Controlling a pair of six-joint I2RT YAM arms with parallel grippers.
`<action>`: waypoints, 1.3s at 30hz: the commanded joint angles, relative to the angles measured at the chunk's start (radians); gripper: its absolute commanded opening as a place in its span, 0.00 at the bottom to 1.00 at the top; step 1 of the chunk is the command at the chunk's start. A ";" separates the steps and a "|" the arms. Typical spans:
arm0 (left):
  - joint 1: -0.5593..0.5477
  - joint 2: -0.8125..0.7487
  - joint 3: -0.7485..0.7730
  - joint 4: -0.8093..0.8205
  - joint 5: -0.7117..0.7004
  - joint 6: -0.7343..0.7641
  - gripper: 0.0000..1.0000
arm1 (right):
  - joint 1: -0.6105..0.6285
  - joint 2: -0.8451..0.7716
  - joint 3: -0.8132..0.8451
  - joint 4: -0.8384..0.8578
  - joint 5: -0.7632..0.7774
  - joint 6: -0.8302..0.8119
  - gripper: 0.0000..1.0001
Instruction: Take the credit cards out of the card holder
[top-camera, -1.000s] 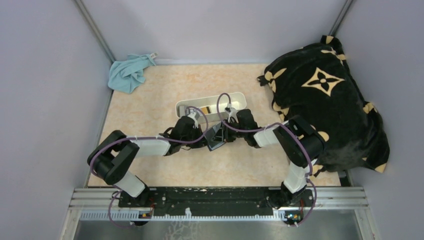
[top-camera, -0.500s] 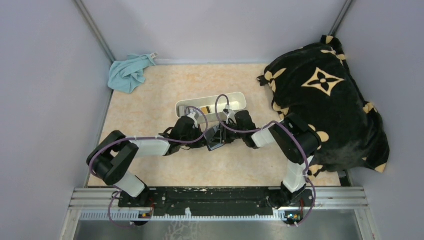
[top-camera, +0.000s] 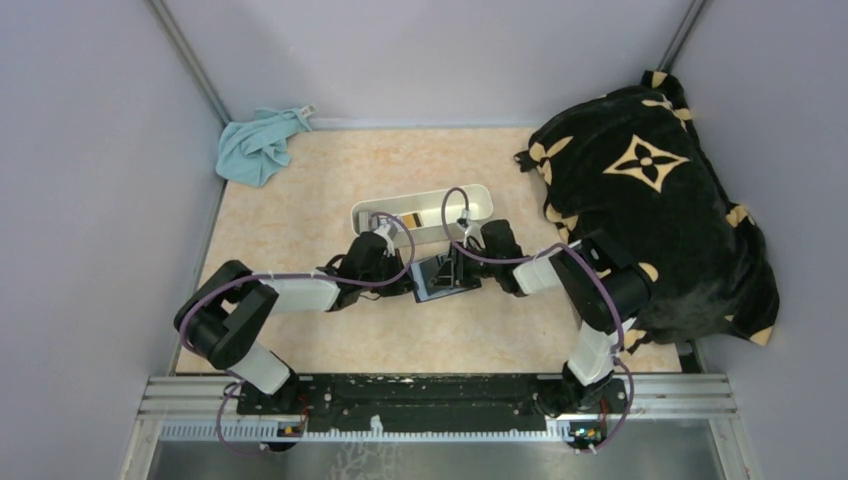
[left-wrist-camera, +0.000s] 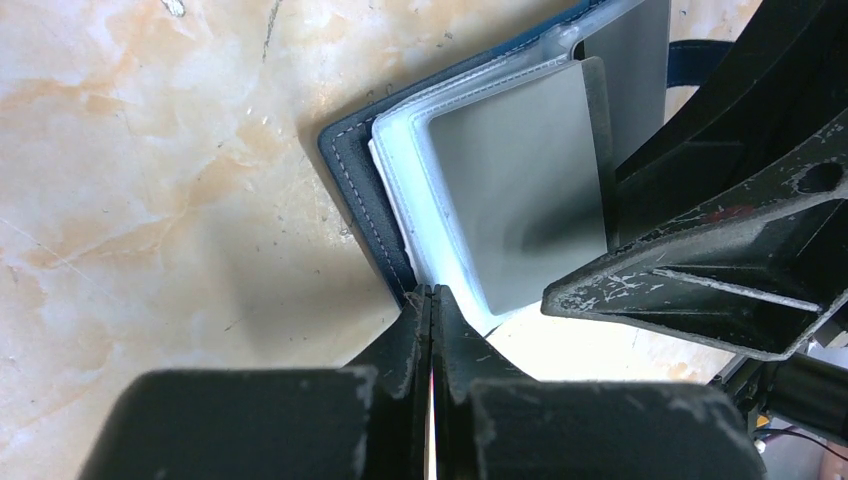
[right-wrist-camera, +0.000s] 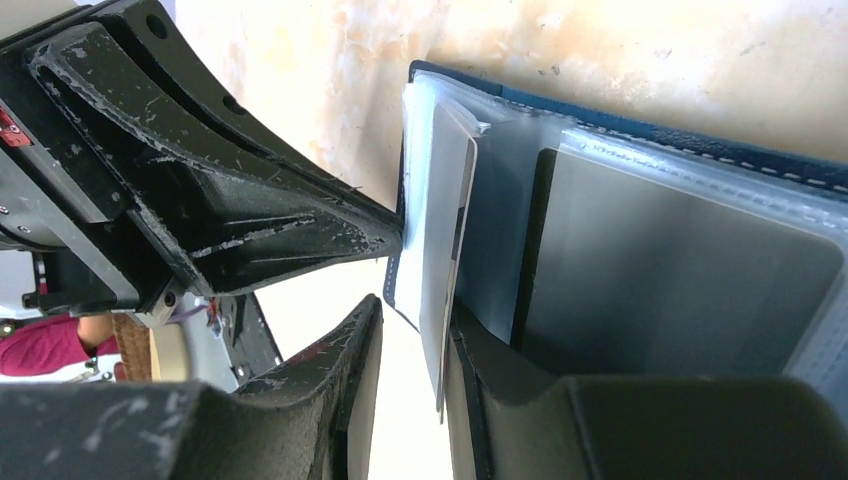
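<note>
The card holder (top-camera: 440, 276), a navy wallet, lies open on the table between my two grippers. My left gripper (top-camera: 408, 283) is shut on the near edge of its navy cover (left-wrist-camera: 350, 170), with the fingertips meeting at the stitched rim (left-wrist-camera: 431, 295). Clear sleeves inside it hold grey credit cards (left-wrist-camera: 520, 190). My right gripper (top-camera: 468, 270) is open (right-wrist-camera: 415, 340). One clear sleeve with a card (right-wrist-camera: 445, 220) stands upright between its fingers, lying against the right-hand one. A larger grey card (right-wrist-camera: 670, 270) lies in the sleeve beyond.
A long white tray (top-camera: 470, 195) with a gold-marked card in it stands just behind the wallet. A light blue cloth (top-camera: 258, 145) lies at the back left. A black blanket with gold flowers (top-camera: 650, 190) fills the right side.
The wallet stood folded up like a tent between the grippers; now it lies spread wider and flatter. My right gripper has shifted a little to the right.
</note>
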 joint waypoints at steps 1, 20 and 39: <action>0.015 0.060 -0.050 -0.120 -0.067 0.035 0.00 | -0.024 -0.058 -0.005 0.026 -0.036 -0.023 0.29; 0.025 0.060 -0.055 -0.115 -0.060 0.035 0.00 | -0.099 -0.078 -0.025 -0.023 -0.015 -0.062 0.28; 0.029 0.063 -0.047 -0.114 -0.045 0.043 0.00 | -0.162 -0.104 -0.061 -0.001 0.012 -0.044 0.01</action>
